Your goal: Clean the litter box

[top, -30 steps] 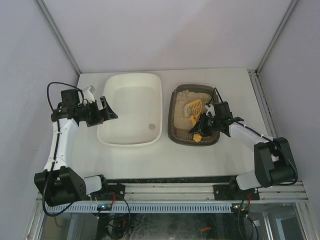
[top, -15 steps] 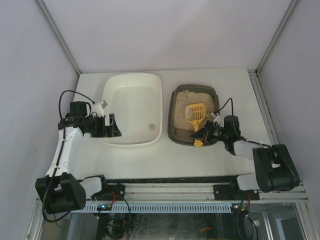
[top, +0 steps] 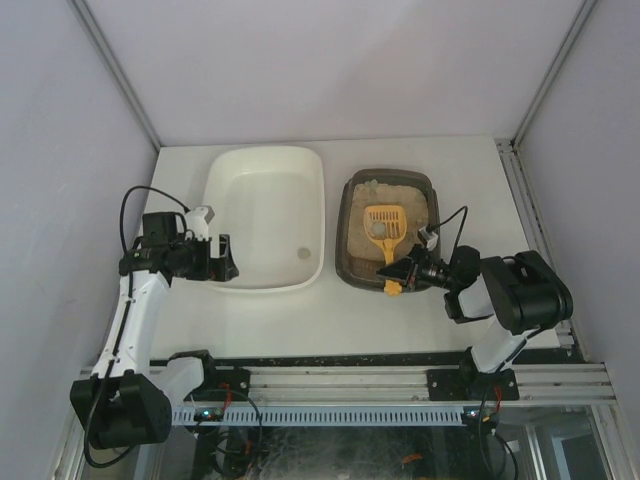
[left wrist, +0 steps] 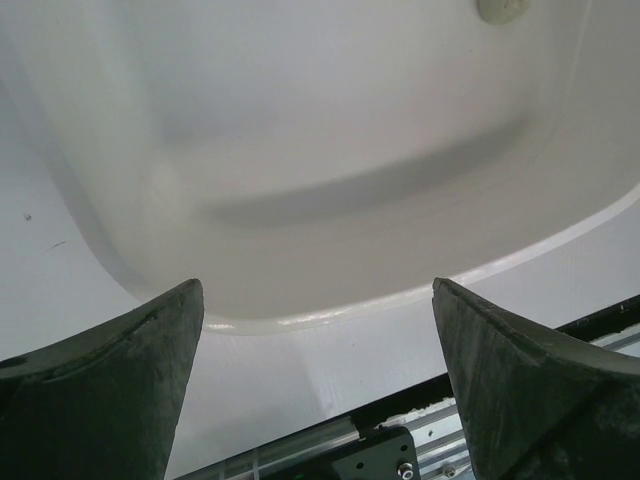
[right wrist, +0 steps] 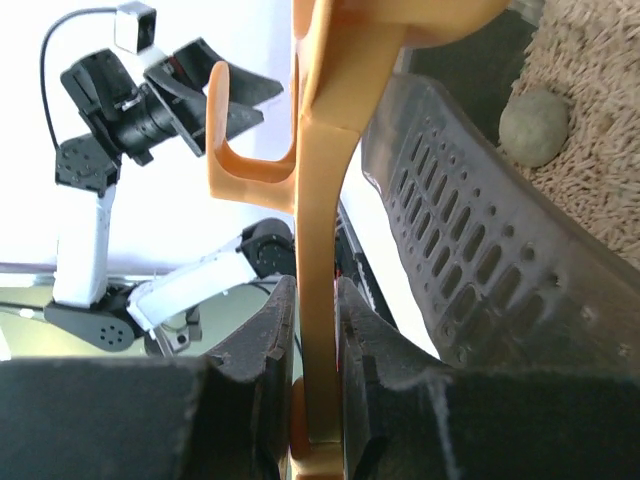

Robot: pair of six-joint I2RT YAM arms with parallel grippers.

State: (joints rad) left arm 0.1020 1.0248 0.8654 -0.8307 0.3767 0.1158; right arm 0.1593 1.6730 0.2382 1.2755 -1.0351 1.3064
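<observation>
Pulled back, the right gripper (top: 396, 270) clamps the scoop (top: 384, 222) by its handle, holding the head level under a clump (top: 376, 228) in the litter box (top: 343, 245) just right of the tub (top: 262, 200), whose near corner the empty, wide-open left gripper (top: 229, 258) faces, probably to steady it.

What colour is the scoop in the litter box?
The scoop is orange-yellow, clearest in the right wrist view.

One litter box (top: 343, 228), one white tub (top: 262, 195), one orange litter scoop (top: 390, 214). Two grey clumps: scoop clump (top: 376, 228), tub clump (top: 305, 254).
</observation>
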